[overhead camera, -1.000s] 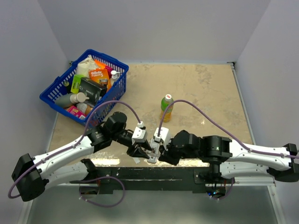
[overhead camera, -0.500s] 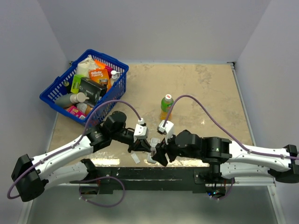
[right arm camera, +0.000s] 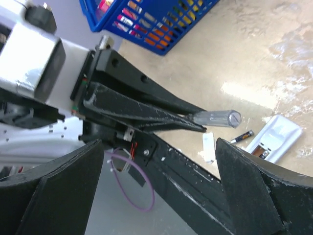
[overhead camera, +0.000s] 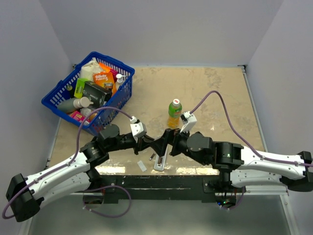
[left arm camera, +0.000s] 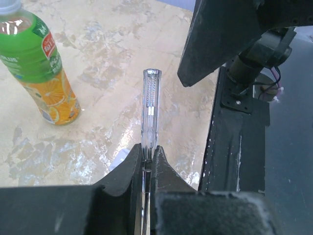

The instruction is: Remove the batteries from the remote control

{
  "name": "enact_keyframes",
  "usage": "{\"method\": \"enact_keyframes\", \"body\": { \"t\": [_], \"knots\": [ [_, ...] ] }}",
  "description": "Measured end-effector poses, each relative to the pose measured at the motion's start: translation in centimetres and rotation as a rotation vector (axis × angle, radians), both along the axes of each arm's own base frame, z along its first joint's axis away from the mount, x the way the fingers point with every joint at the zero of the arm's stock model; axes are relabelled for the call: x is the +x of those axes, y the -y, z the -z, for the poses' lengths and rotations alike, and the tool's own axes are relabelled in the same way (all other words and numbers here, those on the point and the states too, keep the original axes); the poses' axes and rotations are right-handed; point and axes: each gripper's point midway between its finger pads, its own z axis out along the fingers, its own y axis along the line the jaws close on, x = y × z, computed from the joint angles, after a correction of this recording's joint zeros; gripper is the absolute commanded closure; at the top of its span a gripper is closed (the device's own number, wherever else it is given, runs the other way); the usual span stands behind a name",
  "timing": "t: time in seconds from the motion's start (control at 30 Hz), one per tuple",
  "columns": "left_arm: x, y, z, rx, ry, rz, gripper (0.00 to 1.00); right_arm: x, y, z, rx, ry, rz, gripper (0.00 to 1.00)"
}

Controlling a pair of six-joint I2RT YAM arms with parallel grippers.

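- The cover [right arm camera: 209,147] is off and lies on the counter [overhead camera: 220,98]. One battery [right arm camera: 243,136] lies out, just beside the remote [right arm camera: 276,137].
- Another battery sits in the remote's recess.
- The left hand [left arm camera: 146,154] is clamped on a grey stick [left arm camera: 149,105]. The right hand [overhead camera: 162,143] gapes wide and is empty.
- The basket [overhead camera: 122,90] holds packets, boxes and bottles.

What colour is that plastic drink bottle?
The plastic drink bottle is green above, orange below; clearest in the left wrist view.
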Motion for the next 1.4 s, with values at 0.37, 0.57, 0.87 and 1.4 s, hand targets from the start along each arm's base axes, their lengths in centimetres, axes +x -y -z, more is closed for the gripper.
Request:
{"method": "enact_keyframes", "body": {
  "t": [0.37,0.57,0.87,1.4],
  "knots": [
    [0.2,0.1,-0.3,-0.104,-0.056,-0.053,1.00,1.9,0.3,-0.7,-0.017,-0.023,0.140,0.41],
    [0.6,0.1,-1.0,-0.142,-0.050,-0.082,1.00,2.4,1.6,0.2,-0.045,-0.069,0.228,0.41],
    [0.7,0.0,-1.7,-0.167,-0.046,-0.088,1.00,3.3,2.0,1.8,-0.109,-0.074,0.299,0.47],
    [-0.1,-0.1,-3.3,-0.224,-0.017,-0.056,1.00,4.8,0.4,0.2,-0.079,-0.018,0.355,0.64]
  ]
}}
